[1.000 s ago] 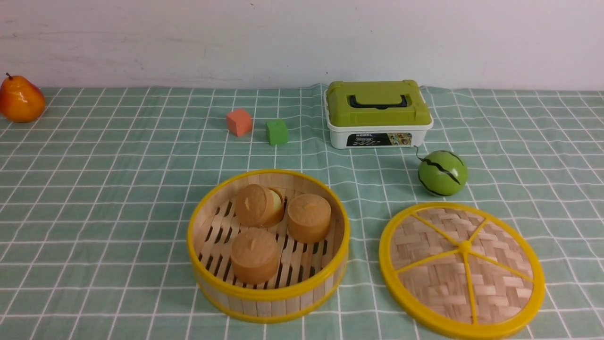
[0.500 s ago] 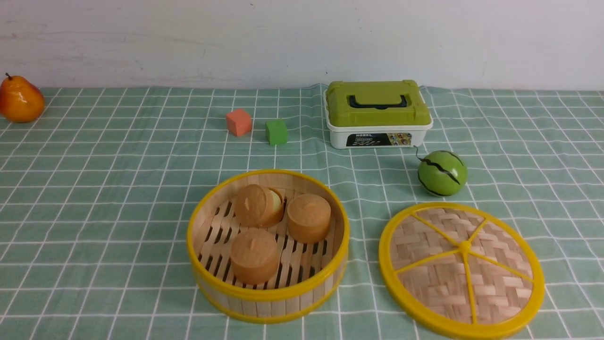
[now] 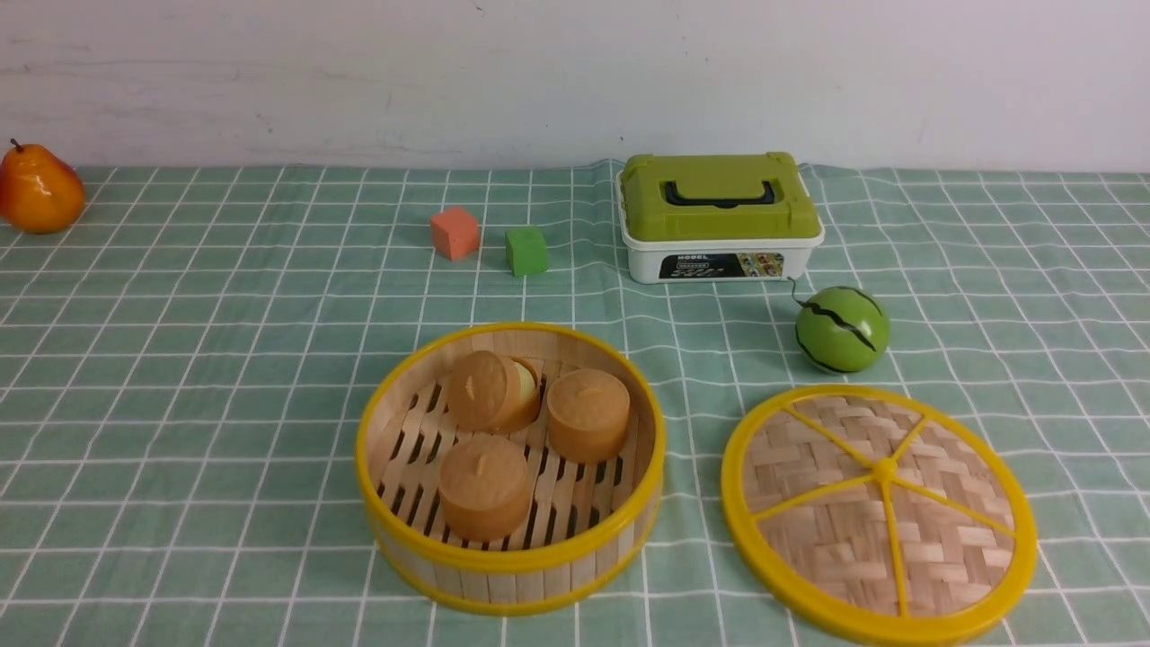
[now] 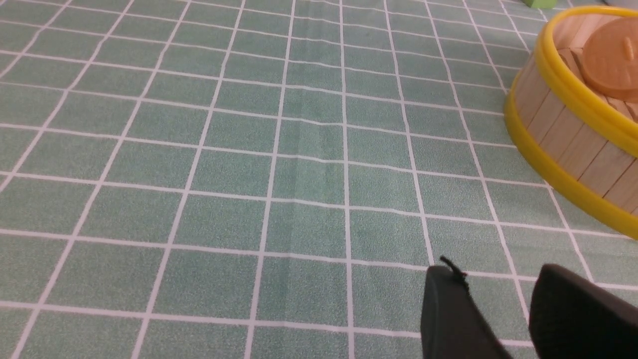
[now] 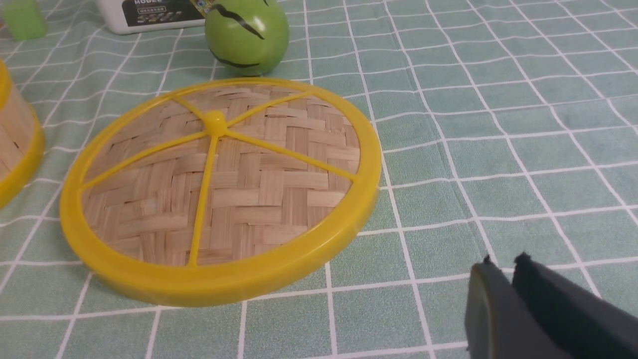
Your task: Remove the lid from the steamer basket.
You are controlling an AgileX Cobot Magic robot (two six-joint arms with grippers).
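The steamer basket stands uncovered on the checked cloth near the front, with three round brown cakes on its slatted floor. The lid, woven bamboo with a yellow rim and spokes, lies flat on the cloth to the basket's right, apart from it. Neither gripper shows in the front view. My left gripper hovers open over bare cloth beside the basket's wall, holding nothing. The right gripper sits just off the lid's rim, its fingers almost together with nothing between them.
A white box with a green lid stands at the back, with a green watermelon toy just in front of it, close behind the lid. An orange cube and a green cube lie behind the basket. A pear rests far left.
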